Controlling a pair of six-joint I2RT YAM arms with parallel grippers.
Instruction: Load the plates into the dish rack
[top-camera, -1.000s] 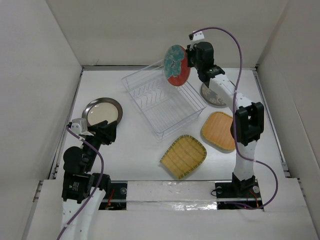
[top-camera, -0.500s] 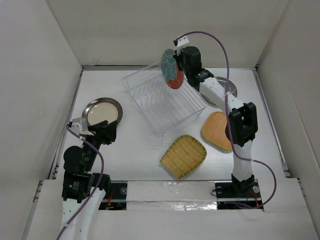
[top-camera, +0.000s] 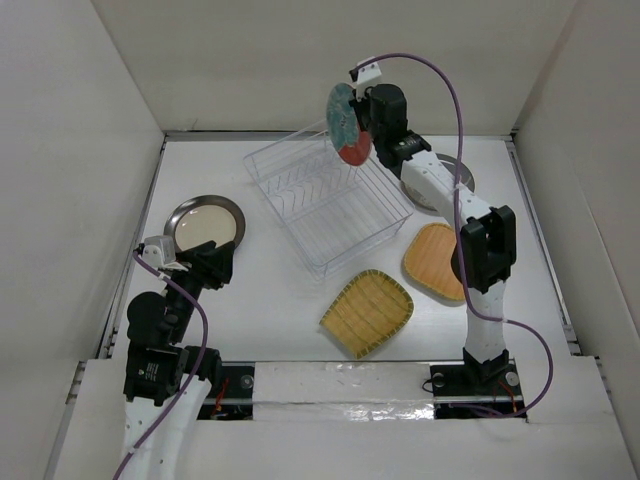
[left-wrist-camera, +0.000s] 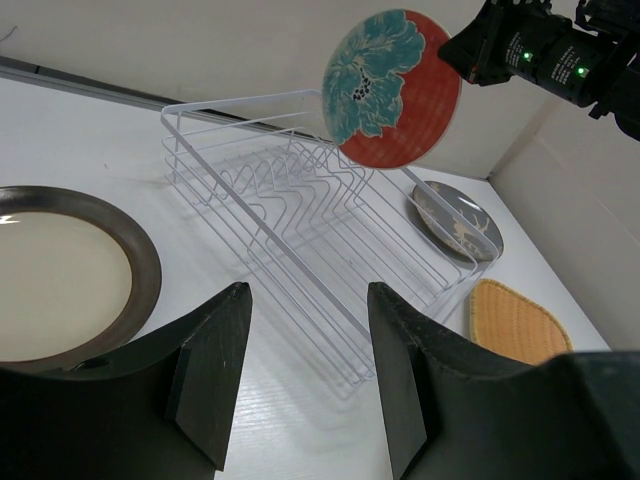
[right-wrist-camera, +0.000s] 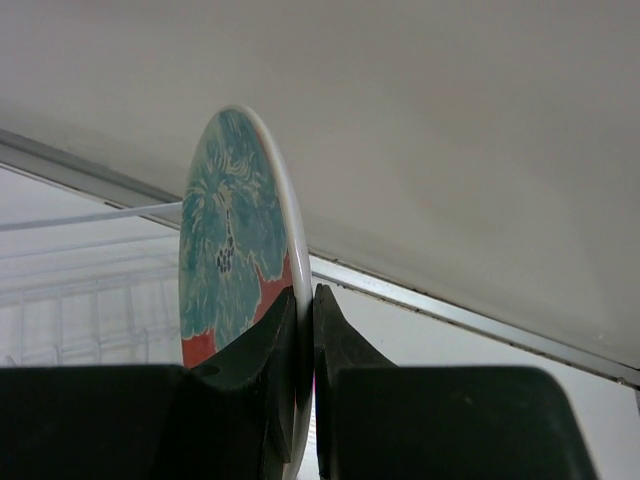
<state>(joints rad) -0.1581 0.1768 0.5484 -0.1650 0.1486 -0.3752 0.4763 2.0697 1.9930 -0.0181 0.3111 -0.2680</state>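
**Red plate held on edge above the rack: hazards of the descent**

The right gripper (right-wrist-camera: 303, 300) is closed on the upper right rim of the red plate (right-wrist-camera: 235, 240), with only a thin bite of each finger on it; the plate stands upright in the air over the far end of the dish rack (top-camera: 282, 215), apparently clear of the wires. With so shallow a pinch the plate may pivot or slip if its edge knocks the rack's rim; lowered off line, it could settle across the prongs (left-wrist-camera: 290, 175) rather than between two; a push might shove the light rack. The left gripper (left-wrist-camera: 308, 295) rests spread wide and empty beside the cream plate (top-camera: 205, 225).
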